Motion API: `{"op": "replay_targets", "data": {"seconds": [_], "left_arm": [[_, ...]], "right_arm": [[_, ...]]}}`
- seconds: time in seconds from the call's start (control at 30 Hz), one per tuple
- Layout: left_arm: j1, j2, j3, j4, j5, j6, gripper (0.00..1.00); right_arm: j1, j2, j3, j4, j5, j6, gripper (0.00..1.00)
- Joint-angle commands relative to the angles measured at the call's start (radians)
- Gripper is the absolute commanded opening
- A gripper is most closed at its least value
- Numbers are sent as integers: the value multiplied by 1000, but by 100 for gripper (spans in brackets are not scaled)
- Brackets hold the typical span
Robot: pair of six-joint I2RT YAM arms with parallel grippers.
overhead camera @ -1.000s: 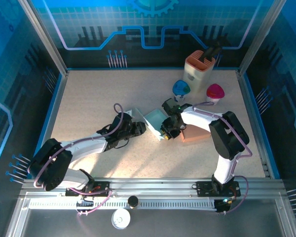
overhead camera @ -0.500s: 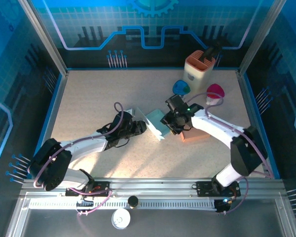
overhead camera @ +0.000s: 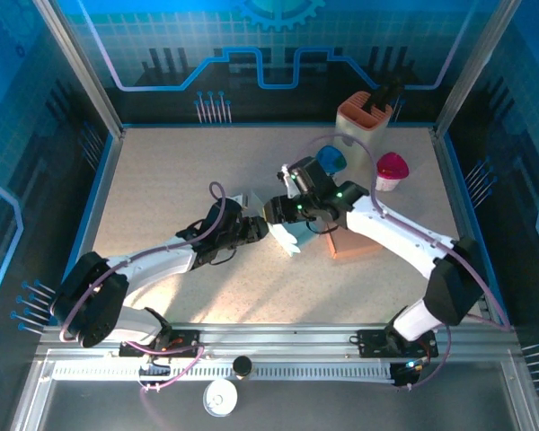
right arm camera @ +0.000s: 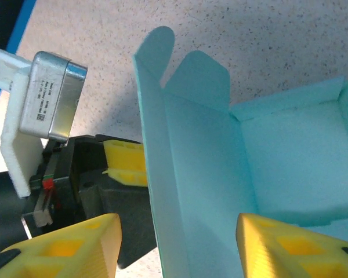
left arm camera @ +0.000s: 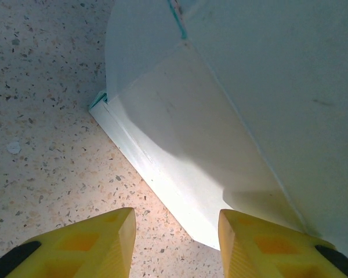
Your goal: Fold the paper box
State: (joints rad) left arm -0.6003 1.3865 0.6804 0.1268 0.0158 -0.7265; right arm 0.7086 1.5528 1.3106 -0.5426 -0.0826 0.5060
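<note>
Paper box: we see the teal paper box point(overhead camera: 293, 235) near the middle of the table point(overhead camera: 162, 189), half formed, between the two grippers. In the right wrist view its tray lies open and one long wall stands upright, with two rounded flaps at the end.

Nearest thing: a brown block point(overhead camera: 355, 244) lies just beside the box on its right, partly under the right arm. We cannot tell whether they touch.

Farther things: a blue cup point(overhead camera: 331, 160), a pink cup point(overhead camera: 392, 169) and an orange-and-white holder point(overhead camera: 364, 121) stand toward the far right, apart from the box.

In the way: the two grippers crowd the box from the left and the far side, and the block closes off its right.

Left gripper: the left gripper point(left arm camera: 174, 243) sits low at the box's left side with its jaws partly apart. A corner of a pale panel reaches between them. One finger point(left arm camera: 267, 243) lies against that panel, and bare table shows between the other finger and the box, so nothing is pinched.

Right gripper: the right gripper point(right arm camera: 174, 249) hangs over the box with its jaws spread wide, straddling the upright wall without clamping it.

Open room: the table's far left and the middle of its near strip lie free.
</note>
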Motion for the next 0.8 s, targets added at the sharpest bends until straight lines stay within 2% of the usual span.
{"op": "replay_targets", "data": {"seconds": [0.0,0.07,0.23,0.43,0.53,0.67,0.77], "left_arm": [[-3,-2,39,-26,-3,28,43],[-3,6,47,-30,-1,33,43],[-4,21,61,-29,3,38,43],[-4,16,81,-57,-4,57,43],[-4,4,91,-77,-11,69,44],[-4,-24,97,-115,-30,86,46],[-4,-70,92,-156,-69,103,51]], "right_arm": [[14,43,77,-123,-10,-143,54],[16,69,111,-150,0,-147,53],[18,152,191,-198,13,-142,40],[18,177,220,-185,35,-103,31],[17,189,227,-177,35,-71,22],[18,202,215,-147,28,9,3],[20,156,158,-76,58,105,0]]}}
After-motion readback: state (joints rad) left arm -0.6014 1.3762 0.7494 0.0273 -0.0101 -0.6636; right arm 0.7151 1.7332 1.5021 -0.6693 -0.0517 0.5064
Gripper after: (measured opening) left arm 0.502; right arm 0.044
